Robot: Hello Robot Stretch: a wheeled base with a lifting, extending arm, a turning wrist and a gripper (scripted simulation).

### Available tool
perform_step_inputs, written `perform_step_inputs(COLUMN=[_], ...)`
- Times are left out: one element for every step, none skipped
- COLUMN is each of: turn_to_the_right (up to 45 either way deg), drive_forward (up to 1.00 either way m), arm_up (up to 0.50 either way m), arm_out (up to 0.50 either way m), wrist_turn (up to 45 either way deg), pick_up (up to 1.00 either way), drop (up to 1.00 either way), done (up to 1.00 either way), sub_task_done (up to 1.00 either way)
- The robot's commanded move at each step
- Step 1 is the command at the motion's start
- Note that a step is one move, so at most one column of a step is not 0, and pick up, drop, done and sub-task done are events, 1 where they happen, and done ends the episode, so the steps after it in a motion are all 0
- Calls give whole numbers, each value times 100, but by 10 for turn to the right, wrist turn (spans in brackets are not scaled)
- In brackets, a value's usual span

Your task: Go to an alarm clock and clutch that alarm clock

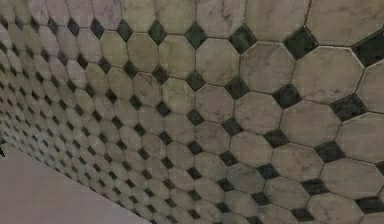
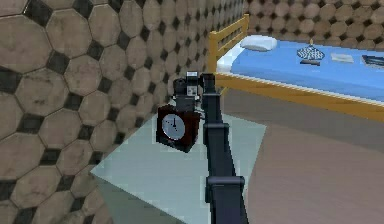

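**Pincer (image 2: 184, 95) at alarm clock (image 2: 177, 127) on low table; grip not determinable**

Arm side view, nearest item: the arm (image 2: 223, 165), a dark square bar, rises from the bottom edge just right of the middle and runs out over a pale grey-green table (image 2: 125, 172).

On the far part of that table stands the alarm clock, upright, with a dark red case and a round pale dial facing the camera. It sits just left of the arm.

Directly beyond the clock is the pincer's dark body. With the clock on the table in front of it, whether the pincer holds anything cannot be told, nor whether it touches the clock.

To the left, a wall (image 2: 60, 80) of pale octagonal tiles with small dark squares runs close beside the table. The forward view shows the same tiling at close range, with a pale strip of floor (image 1: 40, 195) at lower left.

Beyond the table lies brown floor, then a bed (image 2: 290, 68) with a yellow wooden frame and blue cover. A white pillow (image 2: 258, 43) lies at its head. Three small flat objects (image 2: 312, 54) rest on the cover, possibly books.
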Motion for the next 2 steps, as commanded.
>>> perform_step_inputs(turn_to_the_right=[0,0], drive_forward=[0,0], arm_up=[-30,0], arm_out=[0,0], wrist_turn=[0,0], pick_up=[0,100], drop=[0,0], done=[0,0], sub_task_done=[0,0])
